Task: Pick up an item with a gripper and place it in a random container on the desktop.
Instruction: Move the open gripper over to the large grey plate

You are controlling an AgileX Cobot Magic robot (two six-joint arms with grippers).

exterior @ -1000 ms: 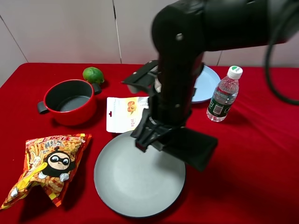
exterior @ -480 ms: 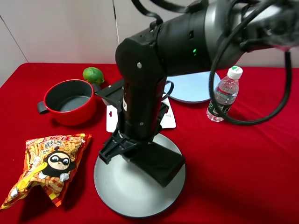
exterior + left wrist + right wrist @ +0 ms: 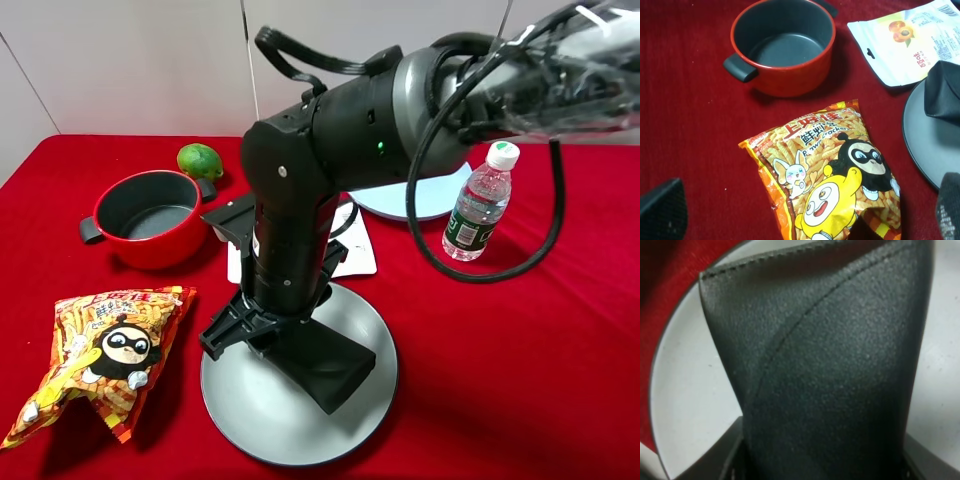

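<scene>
The right arm reached across the middle, its forearm steep and the right gripper (image 3: 262, 332) low over the left part of the plate (image 3: 240, 420). Its fingers were clamped on one end of the case (image 3: 322, 362). The case lay over the plate, inside the rim; whether it touched the plate could not be told. Bare plate surface remained on the near and left sides. The chip bag (image 3: 105, 355) lay just beside the left rim and the pouch (image 3: 242, 255) at the far rim. The long axis of the case ran from the gripper towards the near-right rim, with the free end sloping down. The left gripper (image 3: 805, 212) was spread wide above the chip bag, holding nothing.
</scene>
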